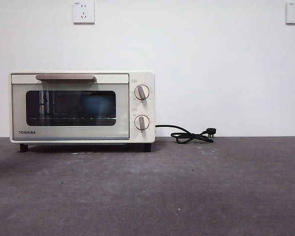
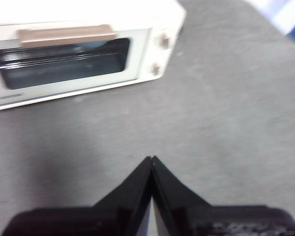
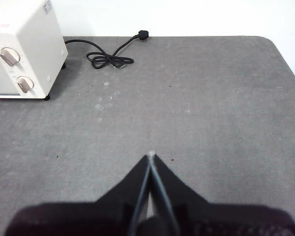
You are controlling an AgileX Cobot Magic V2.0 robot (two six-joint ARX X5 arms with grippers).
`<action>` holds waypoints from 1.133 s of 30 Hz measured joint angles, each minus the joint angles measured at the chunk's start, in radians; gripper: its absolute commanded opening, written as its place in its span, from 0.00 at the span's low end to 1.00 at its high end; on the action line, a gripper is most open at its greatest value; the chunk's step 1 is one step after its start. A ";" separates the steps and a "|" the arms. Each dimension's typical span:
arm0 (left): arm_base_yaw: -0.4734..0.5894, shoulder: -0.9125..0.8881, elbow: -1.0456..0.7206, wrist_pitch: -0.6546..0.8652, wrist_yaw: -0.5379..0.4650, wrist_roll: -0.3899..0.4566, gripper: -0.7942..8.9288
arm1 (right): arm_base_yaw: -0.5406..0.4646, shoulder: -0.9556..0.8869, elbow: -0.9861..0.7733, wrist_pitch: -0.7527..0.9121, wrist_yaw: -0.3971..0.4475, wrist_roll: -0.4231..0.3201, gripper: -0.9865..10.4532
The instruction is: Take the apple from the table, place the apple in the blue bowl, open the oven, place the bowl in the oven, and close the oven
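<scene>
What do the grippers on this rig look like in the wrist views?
Both look alike: the left gripper and the right gripper each have two matte black, wedge-shaped jaws tapering to a point, rising from a broad black base. No markings or cables show. Neither appears in the front view.

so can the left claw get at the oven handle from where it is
Probably yes. The left claw is shut over bare table, and nothing stands between it and the beige bar handle on the closed oven door.

One oven [image 1: 82, 107], one blue bowl [image 1: 96, 104] inside, two knobs [image 1: 141, 92], two wall sockets [image 1: 83, 12].
</scene>
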 measured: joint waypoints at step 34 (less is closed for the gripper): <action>-0.059 -0.837 -1.151 0.990 -0.426 -0.056 0.08 | 0.000 0.000 0.000 0.000 0.000 0.000 0.09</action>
